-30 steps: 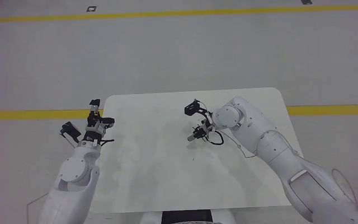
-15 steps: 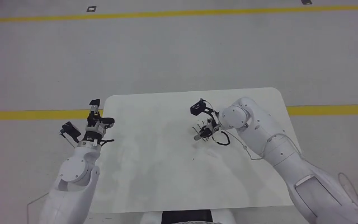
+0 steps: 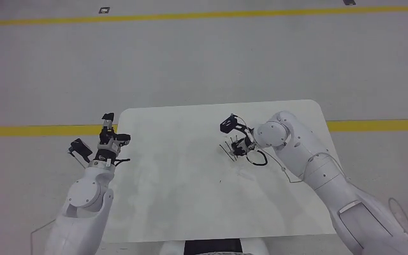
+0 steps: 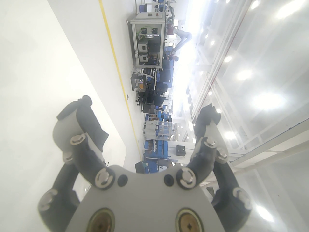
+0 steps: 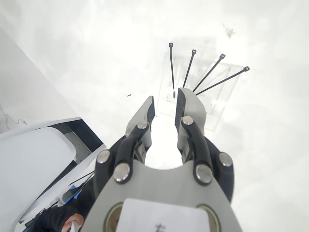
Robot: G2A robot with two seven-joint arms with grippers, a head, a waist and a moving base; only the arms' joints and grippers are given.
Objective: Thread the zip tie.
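– On the surface (image 3: 178,191), where are the zip ties (image 5: 171,68)?
– Four black ones lie fanned out on a clear plate (image 5: 227,97), near the surface's middle in the top view. Their heads point away from the right hand (image 5: 166,96), and their tails run together toward it.
– How does that hand stand?
– Its fingers are apart and grip nothing. It hangs over the plate's near edge, pointing down at the tails. Seen from the wrist, the tail of the tie at one end of the fan stops in the gap between the fingertips. The tails of the other three pass behind one finger, so their ends are hidden.
– Does it touch them?
– I cannot tell.
– And the left hand (image 4: 147,107)?
– Well apart from the ties, at the surface's left edge. Its fingers are spread wide, with nothing in them. It is raised and points out along the edge toward the room beyond.
– Is any tie threaded?
– As far as they show, all four lie straight, each head open and away from its own tail.
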